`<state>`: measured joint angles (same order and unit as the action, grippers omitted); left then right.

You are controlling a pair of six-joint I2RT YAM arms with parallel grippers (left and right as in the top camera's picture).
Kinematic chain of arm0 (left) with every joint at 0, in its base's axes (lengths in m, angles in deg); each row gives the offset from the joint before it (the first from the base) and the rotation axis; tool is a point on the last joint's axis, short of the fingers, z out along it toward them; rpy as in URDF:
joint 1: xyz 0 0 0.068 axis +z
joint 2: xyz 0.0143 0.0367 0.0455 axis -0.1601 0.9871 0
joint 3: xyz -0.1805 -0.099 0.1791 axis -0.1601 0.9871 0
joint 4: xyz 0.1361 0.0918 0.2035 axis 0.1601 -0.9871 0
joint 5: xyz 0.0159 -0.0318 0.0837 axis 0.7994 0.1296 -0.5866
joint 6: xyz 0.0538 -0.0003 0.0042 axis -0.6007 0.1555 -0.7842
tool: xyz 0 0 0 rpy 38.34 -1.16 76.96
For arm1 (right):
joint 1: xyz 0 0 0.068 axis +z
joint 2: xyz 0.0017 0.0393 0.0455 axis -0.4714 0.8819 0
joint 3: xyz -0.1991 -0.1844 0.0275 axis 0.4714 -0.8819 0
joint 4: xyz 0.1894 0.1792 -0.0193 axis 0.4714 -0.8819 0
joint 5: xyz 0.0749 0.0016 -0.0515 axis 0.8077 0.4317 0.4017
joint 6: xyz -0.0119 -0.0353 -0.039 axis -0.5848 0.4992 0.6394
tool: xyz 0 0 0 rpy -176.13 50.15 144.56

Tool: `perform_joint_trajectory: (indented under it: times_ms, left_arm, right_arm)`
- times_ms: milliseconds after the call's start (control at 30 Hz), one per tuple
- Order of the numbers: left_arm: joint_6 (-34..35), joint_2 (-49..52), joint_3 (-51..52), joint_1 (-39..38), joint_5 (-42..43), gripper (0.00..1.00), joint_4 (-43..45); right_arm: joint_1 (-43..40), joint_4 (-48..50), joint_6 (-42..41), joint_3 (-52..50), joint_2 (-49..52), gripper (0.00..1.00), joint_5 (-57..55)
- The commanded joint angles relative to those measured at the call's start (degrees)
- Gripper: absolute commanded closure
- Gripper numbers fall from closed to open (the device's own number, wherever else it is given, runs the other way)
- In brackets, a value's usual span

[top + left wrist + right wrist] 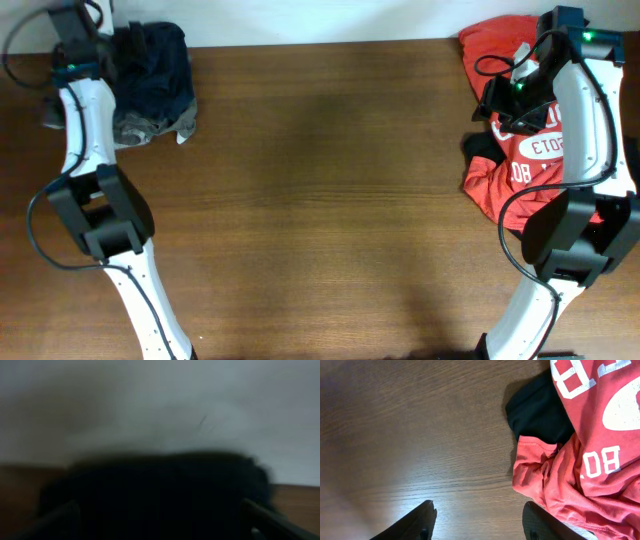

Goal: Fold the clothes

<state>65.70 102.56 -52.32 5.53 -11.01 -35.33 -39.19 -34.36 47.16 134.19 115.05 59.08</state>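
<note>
A heap of dark navy shorts (152,70) lies at the table's back left, on a grey-brown garment (135,128). My left gripper (98,45) is at the heap's left edge. In the blurred left wrist view its fingers (160,522) stand wide apart with a dark garment (160,485) filling the gap. A red jersey (530,160) with white lettering lies at the back right over a black garment (478,148). My right gripper (503,105) hovers above the jersey's left edge. In the right wrist view it is open (479,510) and empty over bare wood, next to the jersey (590,460) and the black garment (540,410).
The brown wooden table (320,200) runs between the two heaps. A white wall (160,400) rises behind the table's back edge. Both arm bases stand near the front corners.
</note>
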Motion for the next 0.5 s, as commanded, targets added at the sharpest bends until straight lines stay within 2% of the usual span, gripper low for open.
perform_joint_trajectory:
  times_ms: [0,133,467]
  left_arm:
    - [5.6,4.24,0.07,0.02,-6.34,0.01,-2.12]
    - [8.96,8.55,0.07,0.46,-12.04,0.01,-8.24]
    - [7.61,19.12,0.07,3.41,-11.19,0.01,-10.05]
  right_arm:
    - [0.28,-0.13,0.39,0.63,0.33,0.39,-0.52]
    - [0.28,-0.13,0.39,0.63,0.33,0.39,-0.52]
    - [0.28,-0.13,0.83,0.63,0.33,0.39,-0.52]
